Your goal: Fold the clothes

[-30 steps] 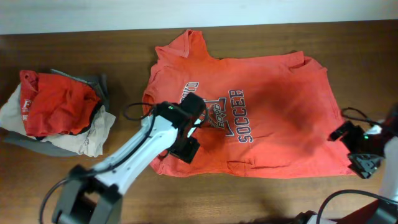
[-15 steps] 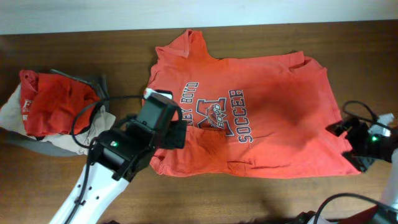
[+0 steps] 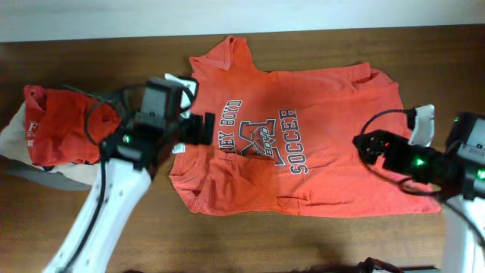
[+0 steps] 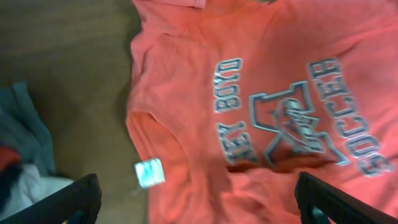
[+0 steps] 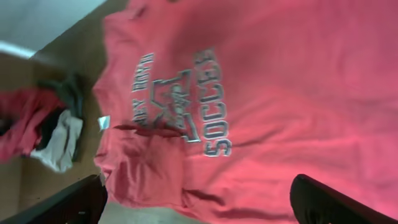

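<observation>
Right now your left pincer (image 4: 199, 194) hangs wide open over the left edge of the orange-red T-shirt (image 3: 326, 129), holding nothing. Your right pincer (image 5: 202, 202) is spread just as wide over the shirt's right end, also empty. The shirt lies print-up on the brown worktop (image 3: 91, 45), with a heap of other garments (image 3: 64, 129) beside it on the left.

Left arm (image 3: 98, 205): white shell, black wrist block behind the left claw (image 4: 202, 202), green LED, looping black cable. Right arm (image 3: 424, 163): black housing behind the right claw (image 5: 199, 202), green LEDs.
</observation>
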Controlling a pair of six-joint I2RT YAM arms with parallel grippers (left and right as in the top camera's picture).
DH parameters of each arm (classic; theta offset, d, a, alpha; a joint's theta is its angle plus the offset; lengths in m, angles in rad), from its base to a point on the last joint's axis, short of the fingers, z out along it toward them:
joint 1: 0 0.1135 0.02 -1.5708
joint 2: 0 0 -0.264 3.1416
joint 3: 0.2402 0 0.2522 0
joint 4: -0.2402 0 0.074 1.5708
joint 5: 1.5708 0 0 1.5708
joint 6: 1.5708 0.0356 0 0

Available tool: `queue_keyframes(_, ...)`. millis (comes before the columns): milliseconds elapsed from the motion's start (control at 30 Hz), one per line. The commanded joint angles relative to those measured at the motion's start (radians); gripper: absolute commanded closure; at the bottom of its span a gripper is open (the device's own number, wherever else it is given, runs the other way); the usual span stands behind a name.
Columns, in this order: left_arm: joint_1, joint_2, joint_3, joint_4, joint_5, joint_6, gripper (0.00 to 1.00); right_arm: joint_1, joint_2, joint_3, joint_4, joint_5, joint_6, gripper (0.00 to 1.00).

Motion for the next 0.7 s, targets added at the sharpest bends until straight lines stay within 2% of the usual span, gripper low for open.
queue_keyframes(0,0.022,0.141,0.094,-0.005,0.071,0.211,0.01,0.059,-0.046,-0.005,0.005,-0.013,-0.018,0.01)
queue_keyframes(467,-0.003,0.708,0.655,0.040,0.031,0.475,0.01,0.104,-0.066,-0.005,-0.047,0.038,-0.010,0.01)
queue_keyframes(667,-0.024,0.859,0.692,0.225,0.028,0.561,0.02,0.104,-0.066,-0.005,-0.089,0.092,-0.010,0.01)
